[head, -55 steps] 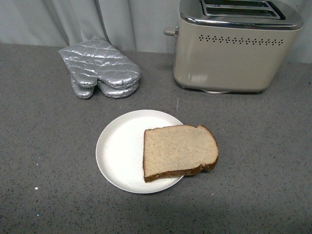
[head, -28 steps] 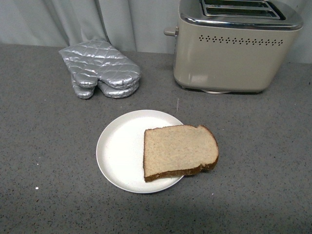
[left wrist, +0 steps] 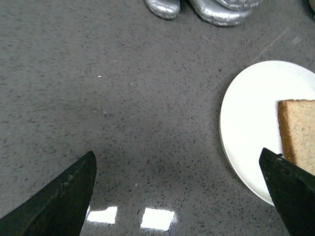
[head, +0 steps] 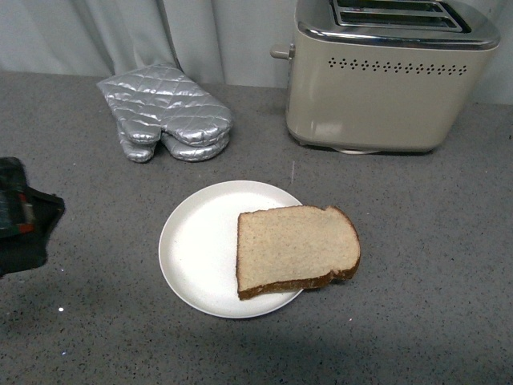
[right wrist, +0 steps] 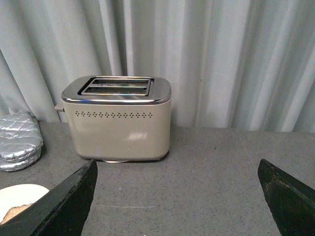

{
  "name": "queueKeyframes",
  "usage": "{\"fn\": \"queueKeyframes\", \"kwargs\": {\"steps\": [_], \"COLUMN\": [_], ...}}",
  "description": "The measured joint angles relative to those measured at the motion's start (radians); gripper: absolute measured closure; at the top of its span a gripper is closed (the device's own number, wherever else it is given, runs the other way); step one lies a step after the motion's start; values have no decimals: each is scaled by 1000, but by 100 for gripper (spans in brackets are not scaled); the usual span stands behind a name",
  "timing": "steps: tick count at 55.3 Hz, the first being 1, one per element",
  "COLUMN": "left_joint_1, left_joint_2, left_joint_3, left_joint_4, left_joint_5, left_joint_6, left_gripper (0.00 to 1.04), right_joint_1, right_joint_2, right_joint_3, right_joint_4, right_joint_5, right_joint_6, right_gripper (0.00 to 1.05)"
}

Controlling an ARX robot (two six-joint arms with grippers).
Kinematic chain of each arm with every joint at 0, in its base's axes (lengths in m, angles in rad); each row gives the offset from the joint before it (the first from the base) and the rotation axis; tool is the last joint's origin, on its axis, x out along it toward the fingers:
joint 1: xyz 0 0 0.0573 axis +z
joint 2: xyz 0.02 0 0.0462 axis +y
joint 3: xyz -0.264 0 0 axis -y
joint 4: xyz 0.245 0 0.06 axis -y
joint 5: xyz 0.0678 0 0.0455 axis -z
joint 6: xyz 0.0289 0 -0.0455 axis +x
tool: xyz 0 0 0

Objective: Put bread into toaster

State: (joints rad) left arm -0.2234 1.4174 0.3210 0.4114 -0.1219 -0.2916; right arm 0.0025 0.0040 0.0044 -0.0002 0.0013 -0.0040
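The slice of bread [head: 296, 249] lies flat on the right part of a round white plate [head: 200, 249], overhanging its right rim. The beige toaster [head: 385, 80] stands at the back right with its two slots empty. My left gripper [left wrist: 179, 196] is open over bare counter left of the plate [left wrist: 251, 123]; the bread's edge [left wrist: 298, 132] shows beside one finger. The left arm [head: 24, 216] enters at the front view's left edge. My right gripper [right wrist: 177, 196] is open and empty, facing the toaster [right wrist: 118, 118] from a distance; the bread [right wrist: 15, 212] shows at one corner.
A silver quilted oven mitt [head: 164, 112] lies at the back left, also in the left wrist view [left wrist: 206, 7] and right wrist view [right wrist: 17, 142]. Grey curtains [right wrist: 221, 59] hang behind the dark speckled counter [head: 417, 216].
My left arm has come into the front view at the left edge. The bread, plate and toaster have not moved.
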Motion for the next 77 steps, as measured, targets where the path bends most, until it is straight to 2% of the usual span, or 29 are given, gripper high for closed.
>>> {"fn": "queueKeyframes", "kwargs": {"steps": [21,46,57,61,77], "left_joint_1": [-22,-103,-116,-115,-114], "left_joint_2": [393,615,664,673,678], "left_joint_3": [247,445,501,518,536], "left_joint_4": [-5,-105,-163,-166,-207], "left_joint_5": [56,89,90,97,124], "left_joint_6": [35,-18,-39,-53,-80], "left_gripper": [7,8,38,52,95], "right_joint_1": [0,0,0,0,0], "right_joint_2": [0,0,0,0,0], "right_joint_3": [0,0,0,0,0], "right_joint_4": [0,0,0,0,0], "right_joint_5": [0,0,0,0,0], "right_joint_6": [0,0,0,0,0], "right_gripper": [10,10,10,10,10]}}
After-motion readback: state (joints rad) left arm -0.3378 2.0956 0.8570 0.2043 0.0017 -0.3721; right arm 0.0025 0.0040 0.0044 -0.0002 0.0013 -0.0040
